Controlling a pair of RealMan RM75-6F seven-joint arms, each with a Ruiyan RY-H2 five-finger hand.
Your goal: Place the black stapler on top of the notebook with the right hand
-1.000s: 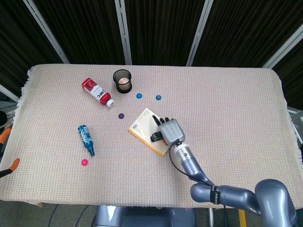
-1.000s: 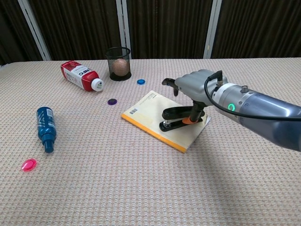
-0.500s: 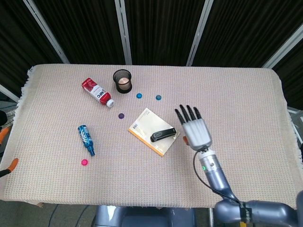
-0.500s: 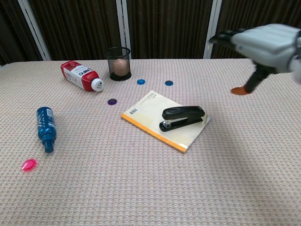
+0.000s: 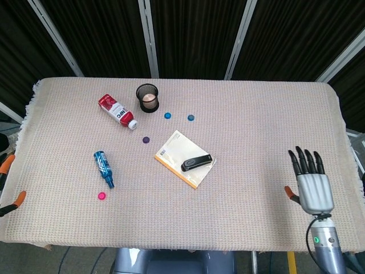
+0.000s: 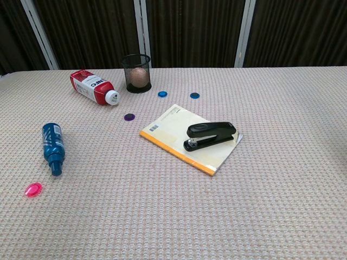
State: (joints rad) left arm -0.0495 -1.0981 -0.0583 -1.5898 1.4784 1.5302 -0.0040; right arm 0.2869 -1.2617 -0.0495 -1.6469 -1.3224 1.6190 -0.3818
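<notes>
stapler: black stapler (image 6: pixel 211 134) lies flat on the notebook (image 6: pixel 176 130), toward its right end
notebook: flat on the surface (image 5: pixel 256 131), mid-table
right hand: right hand (image 5: pixel 311 184) near the surface's right edge, well apart from the stapler, fingers spread, holding nothing
left hand: only orange tips at the left border, cannot tell its state
</notes>
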